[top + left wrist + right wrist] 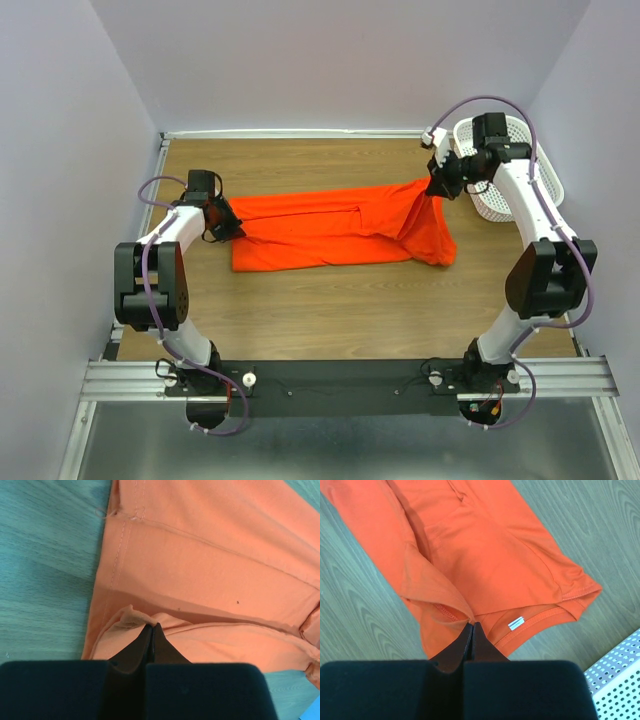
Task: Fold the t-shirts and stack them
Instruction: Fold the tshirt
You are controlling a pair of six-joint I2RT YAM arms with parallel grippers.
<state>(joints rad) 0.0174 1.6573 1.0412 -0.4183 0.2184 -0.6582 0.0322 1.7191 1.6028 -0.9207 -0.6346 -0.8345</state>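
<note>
An orange-red t-shirt point(340, 232) lies stretched across the middle of the wooden table, folded lengthwise. My left gripper point(232, 226) is shut on the shirt's left end; in the left wrist view the cloth point(210, 565) bunches at the closed tips of that gripper point(151, 626). My right gripper point(432, 188) is shut on the shirt's right end and holds it raised, so the cloth drapes down from it. Under the right gripper point(472, 625) the right wrist view shows the t-shirt point(485, 550), its neckline and a small white label point(516, 623).
A white perforated basket point(505, 178) stands at the back right corner, close behind my right arm; its edge point(620, 680) also shows in the right wrist view. Purple walls enclose the table on three sides. Bare wood point(340, 320) lies in front of the shirt.
</note>
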